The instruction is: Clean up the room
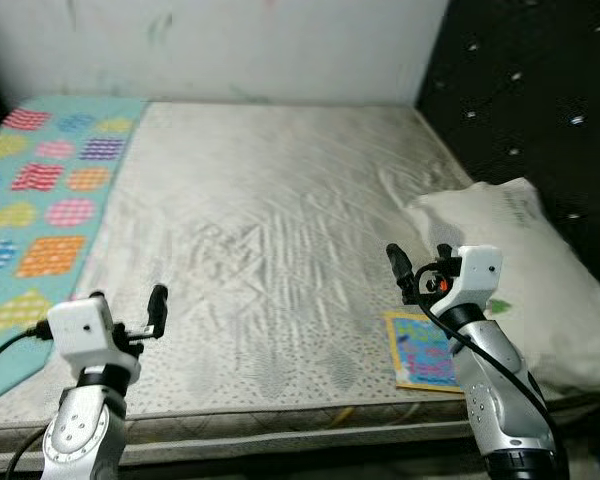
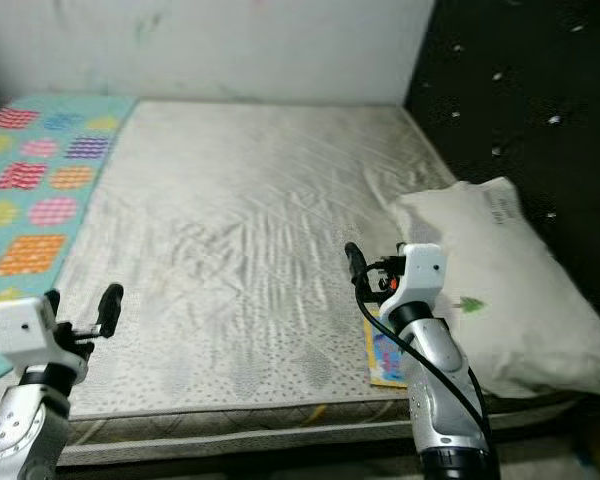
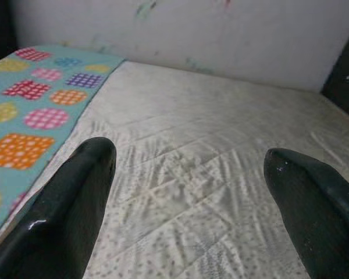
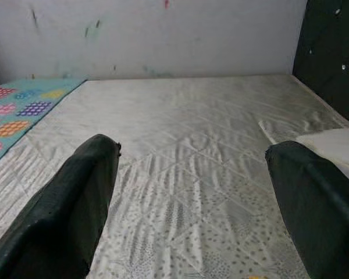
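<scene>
At the foot of the bed (image 1: 260,230), both grippers, left (image 1: 130,315) and right (image 1: 420,262), hover spread and empty; book (image 1: 420,352) lies beside the pillow (image 1: 510,270), probably the next pickup, needing a downward reach.

A mattress (image 1: 270,260) is lying on the bed before the robot, reaching back to the wall (image 1: 240,45) behind it. A blanket (image 1: 40,200) is covering the mattress's left side, running from the far end toward the near edge. A pillow (image 1: 520,270) is resting at the right side, against the headboard (image 1: 540,90) standing to the right. A book (image 1: 420,350) is lying flat on the mattress near its front edge, just left of the pillow and touching it. The left hand (image 1: 130,310) is hovering over the near left part, the right hand (image 1: 420,265) above the book.
</scene>
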`<state>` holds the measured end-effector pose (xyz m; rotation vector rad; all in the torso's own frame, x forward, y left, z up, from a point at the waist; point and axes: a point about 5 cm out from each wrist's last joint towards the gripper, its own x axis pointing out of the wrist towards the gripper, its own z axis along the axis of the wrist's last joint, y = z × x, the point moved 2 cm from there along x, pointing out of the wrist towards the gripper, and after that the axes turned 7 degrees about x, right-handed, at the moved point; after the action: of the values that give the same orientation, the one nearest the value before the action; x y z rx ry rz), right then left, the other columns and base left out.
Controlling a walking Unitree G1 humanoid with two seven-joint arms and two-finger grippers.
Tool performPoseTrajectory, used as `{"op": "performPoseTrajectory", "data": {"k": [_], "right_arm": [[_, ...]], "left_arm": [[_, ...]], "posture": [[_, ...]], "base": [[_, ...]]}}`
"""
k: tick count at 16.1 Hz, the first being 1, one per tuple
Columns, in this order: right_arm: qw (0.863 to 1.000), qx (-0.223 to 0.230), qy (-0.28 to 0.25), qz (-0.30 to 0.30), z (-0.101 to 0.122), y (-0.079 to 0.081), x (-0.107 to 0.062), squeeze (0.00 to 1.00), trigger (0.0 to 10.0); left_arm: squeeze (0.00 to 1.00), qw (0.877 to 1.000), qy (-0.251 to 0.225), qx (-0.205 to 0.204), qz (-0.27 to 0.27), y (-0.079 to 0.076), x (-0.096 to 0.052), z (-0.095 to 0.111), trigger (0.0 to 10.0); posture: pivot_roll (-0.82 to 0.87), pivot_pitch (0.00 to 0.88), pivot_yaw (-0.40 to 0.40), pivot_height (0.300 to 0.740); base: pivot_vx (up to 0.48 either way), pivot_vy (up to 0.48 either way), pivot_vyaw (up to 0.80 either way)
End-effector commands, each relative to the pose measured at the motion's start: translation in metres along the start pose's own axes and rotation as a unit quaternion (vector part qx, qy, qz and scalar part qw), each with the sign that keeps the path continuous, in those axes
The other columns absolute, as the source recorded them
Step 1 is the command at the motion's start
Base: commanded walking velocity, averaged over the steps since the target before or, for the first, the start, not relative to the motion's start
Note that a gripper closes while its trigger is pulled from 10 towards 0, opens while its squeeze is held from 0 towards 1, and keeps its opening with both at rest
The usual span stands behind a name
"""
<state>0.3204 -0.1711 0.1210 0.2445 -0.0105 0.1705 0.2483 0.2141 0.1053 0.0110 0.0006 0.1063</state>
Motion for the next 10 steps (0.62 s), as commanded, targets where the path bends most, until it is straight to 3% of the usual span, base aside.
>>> {"op": "performPoseTrajectory", "data": {"k": [1,4,10], "right_arm": [[1.0,-0.002,0.0,0.0,-0.0002,0.0009,0.0003,0.0,10.0],[1.0,-0.002,0.002,0.003,-0.002,0.0035,0.0021,0.0,10.0],[1.0,-0.002,0.002,0.005,-0.0025,0.005,0.0037,0.0,10.0]], "left_arm": [[0.0,1.0,-0.001,-0.002,-0.003,0.0,-0.0011,0.0002,10.0],[0.0,1.0,-0.002,-0.006,-0.004,-0.0008,-0.0013,-0.0001,10.0],[0.0,1.0,-0.001,-0.013,-0.007,-0.0016,-0.0002,0.0005,10.0]], "posture": [[0.02,0.009,-0.047,0.74],[0.03,0.008,-0.049,0.74],[0.02,0.009,-0.048,0.74]], "base": [[0.0,0.0,0.0],[0.0,0.0,0.0],[0.0,0.366,0.0]]}}
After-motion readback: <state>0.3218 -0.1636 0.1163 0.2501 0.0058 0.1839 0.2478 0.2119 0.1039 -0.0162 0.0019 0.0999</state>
